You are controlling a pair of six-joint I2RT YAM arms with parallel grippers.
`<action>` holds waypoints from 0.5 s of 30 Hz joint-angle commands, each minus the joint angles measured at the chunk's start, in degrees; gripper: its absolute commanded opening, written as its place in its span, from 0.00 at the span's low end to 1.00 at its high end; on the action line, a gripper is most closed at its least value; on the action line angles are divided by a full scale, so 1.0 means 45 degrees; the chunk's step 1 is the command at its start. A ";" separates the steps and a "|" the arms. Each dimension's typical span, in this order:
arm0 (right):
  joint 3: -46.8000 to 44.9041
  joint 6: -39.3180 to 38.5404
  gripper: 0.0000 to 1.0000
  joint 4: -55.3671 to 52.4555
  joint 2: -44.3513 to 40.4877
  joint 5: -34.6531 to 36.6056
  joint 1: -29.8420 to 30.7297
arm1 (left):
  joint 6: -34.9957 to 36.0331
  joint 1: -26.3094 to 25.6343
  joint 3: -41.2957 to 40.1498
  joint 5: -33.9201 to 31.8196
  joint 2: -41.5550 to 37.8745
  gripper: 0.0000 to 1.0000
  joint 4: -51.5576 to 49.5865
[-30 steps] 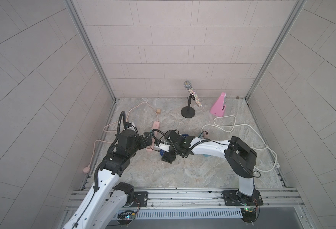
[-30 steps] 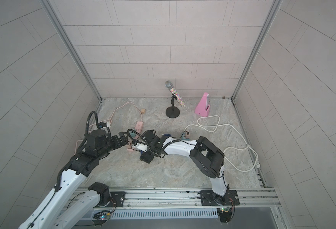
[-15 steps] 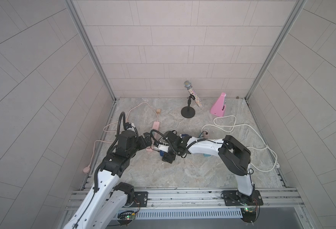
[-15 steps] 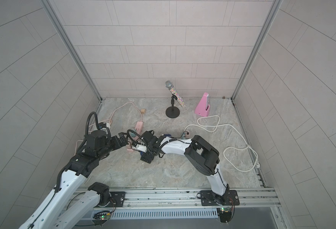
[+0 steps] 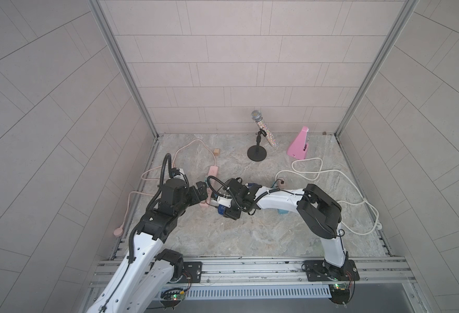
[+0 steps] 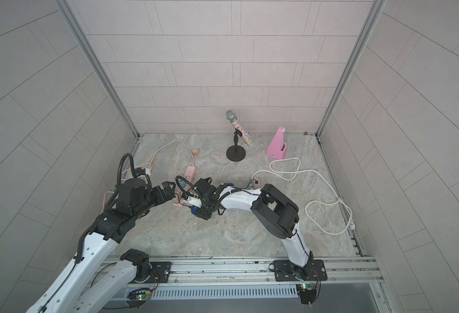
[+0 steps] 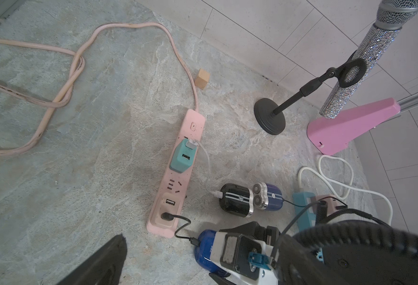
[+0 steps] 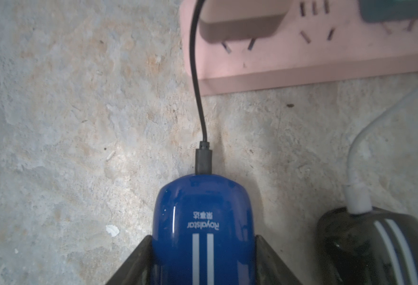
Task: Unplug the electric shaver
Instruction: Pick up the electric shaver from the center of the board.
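The electric shaver (image 8: 203,222) is glossy blue with two white stripes and lies on the stone floor next to the pink power strip (image 7: 178,172). A black cable (image 8: 195,86) runs from a beige adapter (image 7: 167,209) on the strip's near end to a plug (image 8: 203,160) seated in the shaver's end. My right gripper (image 8: 203,259) has closed on the shaver's body, one finger touching each side. My left gripper (image 5: 201,192) hovers open just left of the strip's near end, holding nothing. Both of its fingers (image 7: 99,261) show in the left wrist view.
A black shaver (image 7: 236,199) on a white cable and another blue shaver (image 7: 269,199) lie beside the strip. A teal charger (image 7: 182,158) sits in the strip. Farther back are a microphone stand (image 5: 256,154), a pink wedge (image 5: 300,146), a wooden cube (image 5: 217,151) and a looped white cord (image 5: 331,173).
My right arm has reached a little further toward the power strip and its jaws have narrowed onto the blue shaver. The left arm has stayed put.
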 commanded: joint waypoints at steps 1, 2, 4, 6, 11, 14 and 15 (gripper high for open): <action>-0.0120 -0.0148 0.53 0.0167 -0.0106 0.0175 -0.0025 | -0.0200 0.0019 -0.0190 -0.0052 -0.0140 1.00 -0.0090; -0.0216 -0.0144 0.51 0.0212 -0.0206 0.0209 -0.0032 | -0.0198 0.0020 -0.0222 0.0014 -0.0130 1.00 -0.0053; -0.0390 -0.0114 0.46 0.0269 -0.0394 0.0314 -0.0043 | -0.0228 0.0002 -0.0288 0.0152 -0.0090 1.00 0.0035; -0.0575 -0.0086 0.42 0.0325 -0.0600 0.0395 -0.0051 | -0.0245 0.0018 -0.0368 0.0316 -0.0040 1.00 0.0067; -0.1174 0.0268 0.37 0.0944 -0.1279 0.0773 -0.0039 | -0.0400 0.0008 -0.0684 0.1228 0.0073 1.00 0.0348; -0.1540 0.0426 0.35 0.1295 -0.1848 0.0962 -0.0066 | -0.0574 0.0021 -0.0891 0.1655 0.0074 1.00 0.0401; -0.1731 0.0509 0.35 0.1516 -0.2114 0.1039 -0.0061 | -0.0641 0.0007 -0.1001 0.1694 0.0062 1.00 0.0399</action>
